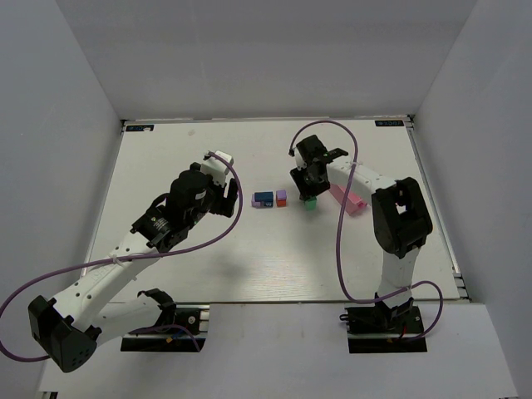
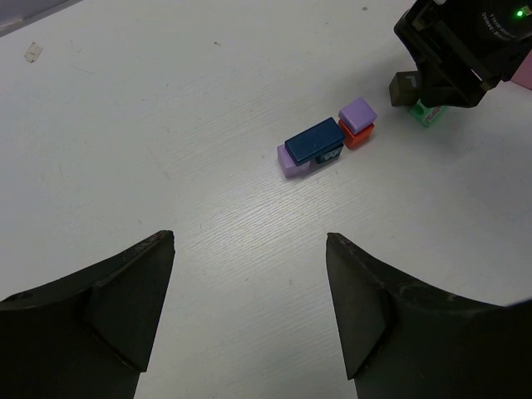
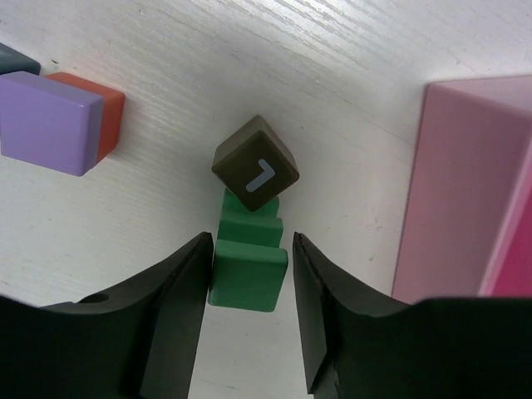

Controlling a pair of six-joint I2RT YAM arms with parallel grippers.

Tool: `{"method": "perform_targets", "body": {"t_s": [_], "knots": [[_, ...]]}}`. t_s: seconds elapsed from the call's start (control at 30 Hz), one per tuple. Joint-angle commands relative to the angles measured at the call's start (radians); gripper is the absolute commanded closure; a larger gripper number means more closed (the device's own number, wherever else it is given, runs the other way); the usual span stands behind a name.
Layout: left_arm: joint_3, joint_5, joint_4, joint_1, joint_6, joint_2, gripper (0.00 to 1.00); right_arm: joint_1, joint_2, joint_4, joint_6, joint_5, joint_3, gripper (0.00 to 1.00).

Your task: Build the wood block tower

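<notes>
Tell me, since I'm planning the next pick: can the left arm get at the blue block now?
Probably yes. The left gripper is open and faces the blue block with only table between them; the right gripper is closing on the green block off to one side.

In the right wrist view the pink rectangular tray [image 3: 465, 183] is cut off at 3 o'clock, and the green wooden block [image 3: 248, 270] is covered at its 12 o'clock end by a brown cube [image 3: 255, 164].
</notes>
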Motion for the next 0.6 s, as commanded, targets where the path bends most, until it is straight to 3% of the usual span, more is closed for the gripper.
{"method": "perform_targets", "body": {"t_s": [0.0,0.43,0.57], "knots": [[-0.006,-0.006,0.015,0.005,-0.009,-0.027,0.16,0.005,-0.047,0.0,0.012,0.008,-0.009,0.51],[-0.006,-0.006,0.015,0.005,-0.009,-0.027,0.16,0.001,-0.162,0.023,-0.028,-0.046,-0.058,0.75],[-0.006,0.005,0.015,0.005,0.0,-0.036,0.16,-0.004,-0.257,0.037,-0.092,-0.173,-0.072,0.85]]}}
